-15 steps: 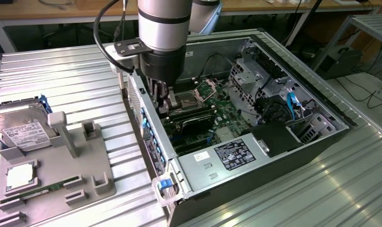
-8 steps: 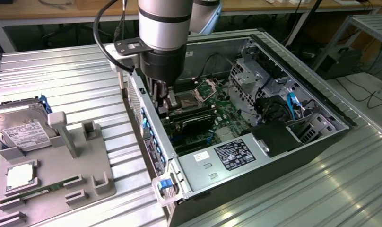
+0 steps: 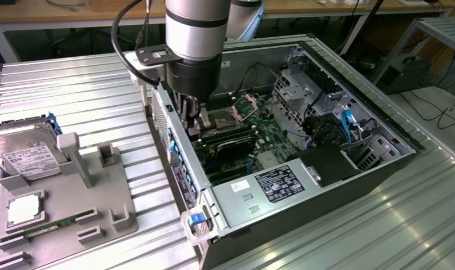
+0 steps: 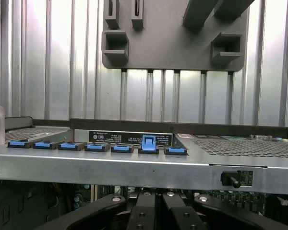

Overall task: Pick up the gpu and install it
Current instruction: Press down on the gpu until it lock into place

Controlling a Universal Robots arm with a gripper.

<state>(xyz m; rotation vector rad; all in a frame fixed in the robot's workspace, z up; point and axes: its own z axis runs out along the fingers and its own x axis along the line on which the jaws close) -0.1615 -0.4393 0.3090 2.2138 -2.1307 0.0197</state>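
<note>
gripper (image 3: 193, 125) inside computer case (image 3: 378, 121) | gpu (image 3: 226, 147) directly beneath fingertips | finger state: closed

- A ribbed metal work table (image 3: 85, 95) of long silvery slats fills most of the exterior view, its grooves catching pale reflections of overhead light.
- Beyond the far edge of that table runs a wooden bench (image 3: 54, 11) with a light brown top; the space under it is dark.
- Off the table's corner at the exterior view's right stands a metal frame (image 3: 438, 34) of grey bars, with a dark box (image 3: 404, 73) below it.
- Past the same side of the table, a pale floor (image 3: 438, 112) shows, with loose black cables (image 3: 445, 115) lying across it.
- In the wrist view the table's slats (image 4: 48, 62) run in bright bands.
</note>
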